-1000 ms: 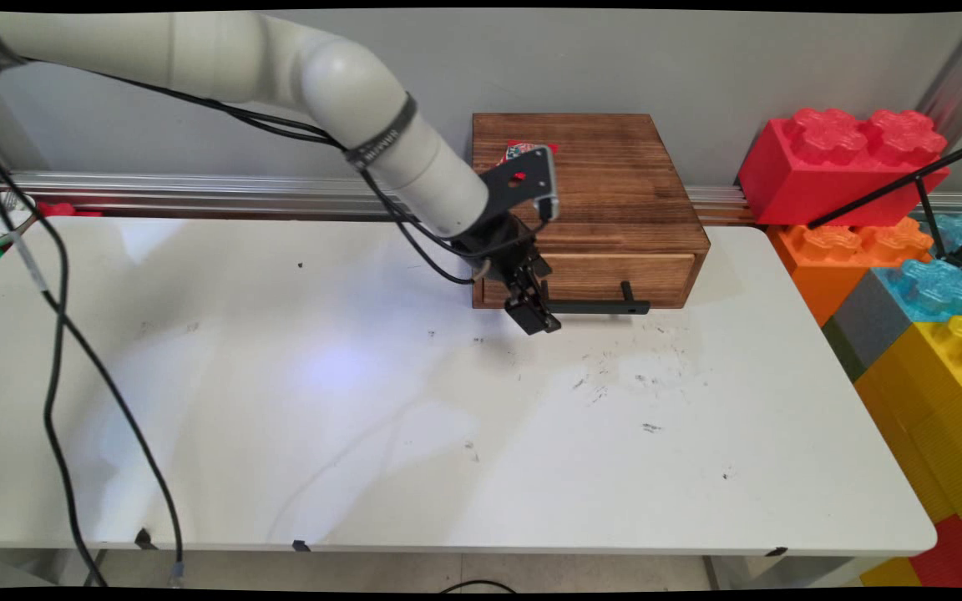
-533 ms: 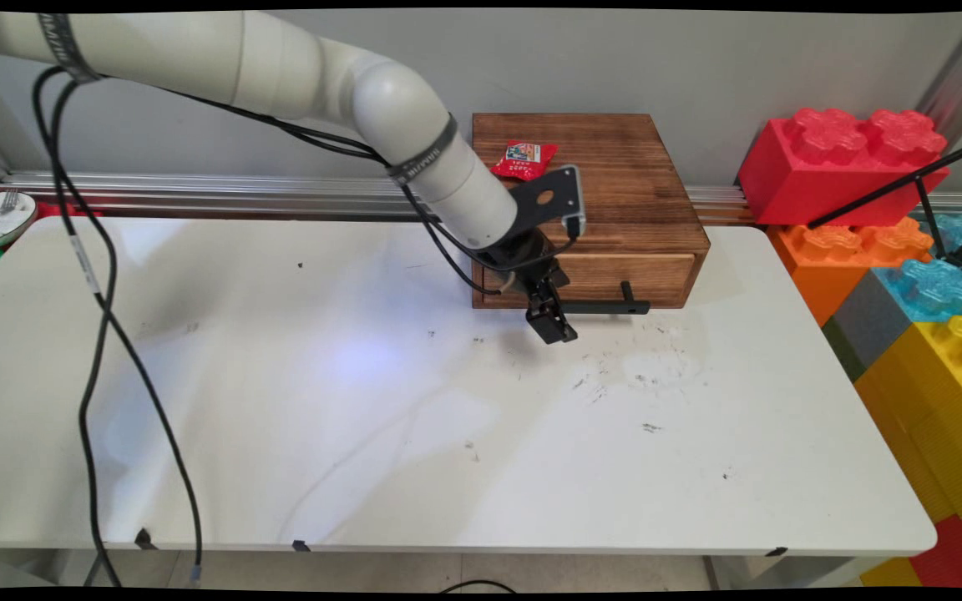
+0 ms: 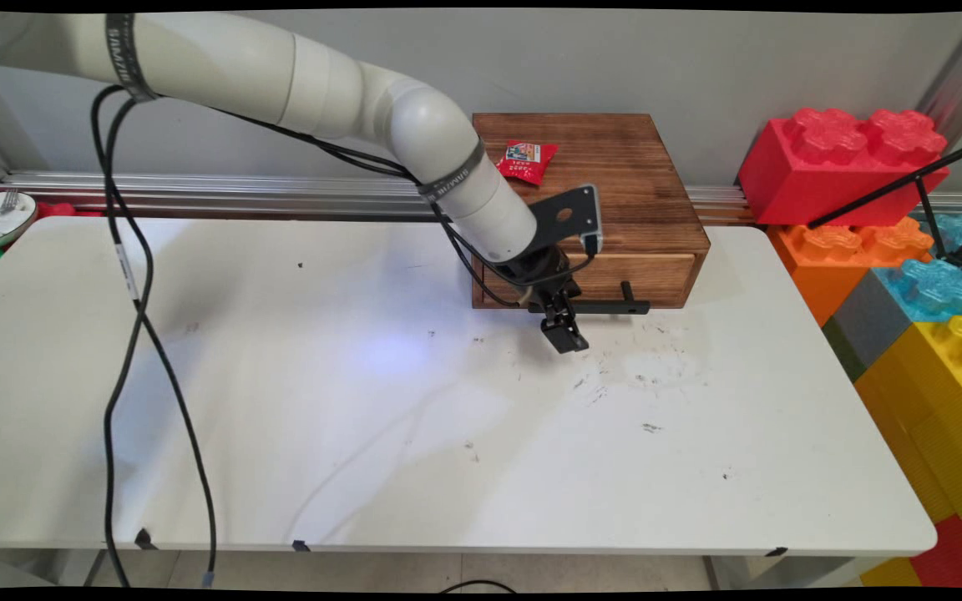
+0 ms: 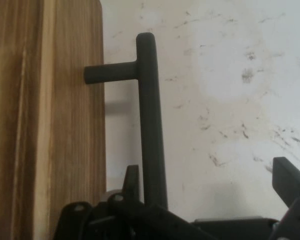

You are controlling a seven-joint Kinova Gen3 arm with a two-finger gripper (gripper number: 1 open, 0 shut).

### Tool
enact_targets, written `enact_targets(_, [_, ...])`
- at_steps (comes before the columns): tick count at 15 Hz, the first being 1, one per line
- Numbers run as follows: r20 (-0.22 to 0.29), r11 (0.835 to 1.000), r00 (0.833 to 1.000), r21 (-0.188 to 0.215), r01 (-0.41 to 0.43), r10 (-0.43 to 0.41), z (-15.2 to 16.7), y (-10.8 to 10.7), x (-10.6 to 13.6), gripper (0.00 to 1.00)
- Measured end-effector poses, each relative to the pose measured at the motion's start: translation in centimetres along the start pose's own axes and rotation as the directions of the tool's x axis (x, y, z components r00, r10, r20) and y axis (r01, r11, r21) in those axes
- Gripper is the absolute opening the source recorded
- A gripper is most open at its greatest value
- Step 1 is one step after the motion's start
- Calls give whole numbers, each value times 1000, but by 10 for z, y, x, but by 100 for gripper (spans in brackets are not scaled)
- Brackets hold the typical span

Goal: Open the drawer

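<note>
Overhead, gripper (image 3: 565,331) low before drawer (image 3: 615,279), red packet (image 3: 524,160) atop box (image 3: 615,167). Hand view alone shows fingers (image 4: 290,180) spread wide, handle (image 4: 151,120) between.

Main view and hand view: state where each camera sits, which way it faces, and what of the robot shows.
Main view: fixed above the table's near side, facing the wall across the white table; shows the arm and gripper.
Hand view: on the hand, looking along the open gripper at the tabletop; shows its linkage.
Shared: the wooden drawer box and its black handle.
</note>
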Motion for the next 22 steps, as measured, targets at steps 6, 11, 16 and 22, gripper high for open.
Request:
enact_targets(6, [0, 1000, 1000, -1, -3, 3, 21, -1, 2, 100])
enact_targets(11, [2, 1000, 1000, -6, -2, 2, 32, 0, 2, 100])
enact_targets(16, [1, 1000, 1000, -16, -1, 1, 38, 7, 5, 100])
enact_targets(22, [-1, 999, 1000, -38, -13, 13, 40, 24, 6, 100])
